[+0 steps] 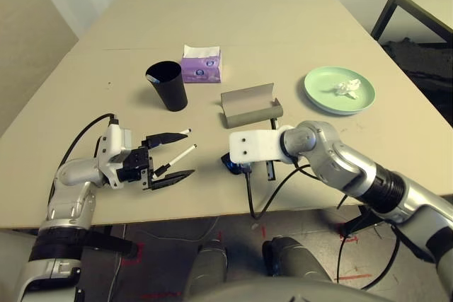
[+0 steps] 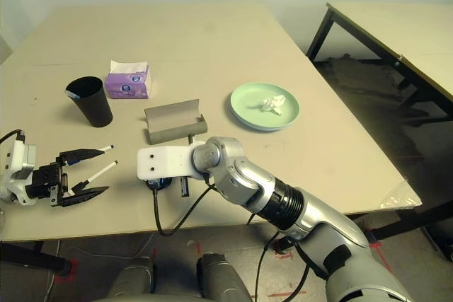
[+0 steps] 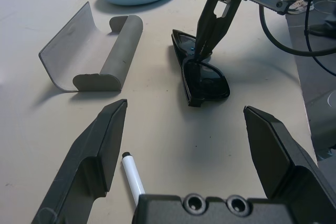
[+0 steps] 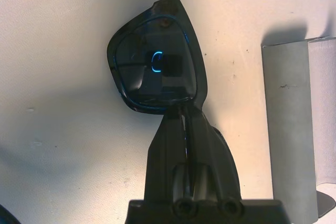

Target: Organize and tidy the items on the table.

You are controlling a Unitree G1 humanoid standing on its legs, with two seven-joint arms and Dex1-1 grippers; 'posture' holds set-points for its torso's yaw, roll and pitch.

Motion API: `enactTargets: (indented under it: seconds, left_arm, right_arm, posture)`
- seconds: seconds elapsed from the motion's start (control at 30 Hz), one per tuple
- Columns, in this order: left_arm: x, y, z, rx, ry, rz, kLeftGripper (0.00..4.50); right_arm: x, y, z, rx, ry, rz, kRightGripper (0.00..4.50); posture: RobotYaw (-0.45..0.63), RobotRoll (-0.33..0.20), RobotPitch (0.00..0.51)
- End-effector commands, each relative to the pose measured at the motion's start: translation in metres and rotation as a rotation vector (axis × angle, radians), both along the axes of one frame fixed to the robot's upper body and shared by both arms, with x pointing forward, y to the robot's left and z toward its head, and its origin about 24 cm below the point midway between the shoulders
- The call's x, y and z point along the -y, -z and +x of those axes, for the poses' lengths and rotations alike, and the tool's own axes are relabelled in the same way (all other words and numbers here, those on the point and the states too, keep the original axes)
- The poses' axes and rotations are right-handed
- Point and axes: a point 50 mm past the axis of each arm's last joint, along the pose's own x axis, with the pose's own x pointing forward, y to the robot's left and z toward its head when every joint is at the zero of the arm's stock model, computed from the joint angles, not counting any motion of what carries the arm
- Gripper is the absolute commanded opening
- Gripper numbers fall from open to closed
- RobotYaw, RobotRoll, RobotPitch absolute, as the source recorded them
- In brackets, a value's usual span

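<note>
The black sunglasses (image 3: 206, 78) lie on the beige table (image 1: 233, 26) near its front edge. My right gripper (image 3: 201, 52) comes down from above and is shut on their frame at the bridge (image 4: 185, 111). Just behind them lies the grey glasses case (image 1: 249, 106), open. My left gripper (image 1: 185, 153) rests open at the front left, with one white marker (image 1: 180, 155) lying between its fingers. A second marker (image 1: 181, 132) shows at its far fingertip. The black cup (image 1: 168, 84) stands upright behind them. The crumpled tissue (image 1: 347, 88) sits on the light-green plate (image 1: 322, 97) at the right.
A purple tissue pack (image 1: 202, 64) stands beside the cup. A black cable (image 1: 251, 192) hangs from my right wrist over the table's front edge. A second dark-legged table (image 2: 403, 26) stands off to the right.
</note>
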Motion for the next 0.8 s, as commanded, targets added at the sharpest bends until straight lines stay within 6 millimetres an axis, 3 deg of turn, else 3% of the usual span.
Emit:
enactTargets:
  seconds: [0.03,0.23,0.37,0.63,0.8]
  left_arm:
    - [0.000,-0.001,-0.001,0.008,0.003,0.014,4.50]
    - [0.000,-0.001,0.000,0.006,-0.002,0.014,4.50]
    - [0.000,-0.001,0.001,0.005,-0.001,0.013,4.50]
    - [0.000,0.000,0.001,0.008,-0.006,0.011,4.50]
    - [0.001,0.000,0.000,0.009,-0.010,0.011,4.50]
  right_arm:
    - [0.001,0.003,0.001,-0.014,0.007,-0.007,0.04]
    - [-0.002,-0.004,0.003,0.061,-0.045,-0.020,0.20]
    - [-0.003,-0.008,0.003,0.100,-0.078,-0.040,1.33]
    - [-0.005,0.002,0.005,0.095,-0.086,-0.065,4.35]
    - [-0.002,0.010,0.006,0.082,-0.102,-0.094,4.47]
  posture:
    - [0.03,0.000,0.070]
    - [0.03,0.000,0.072]
    - [0.03,0.000,0.070]
    - [0.03,0.000,0.066]
    - [0.03,0.000,0.069]
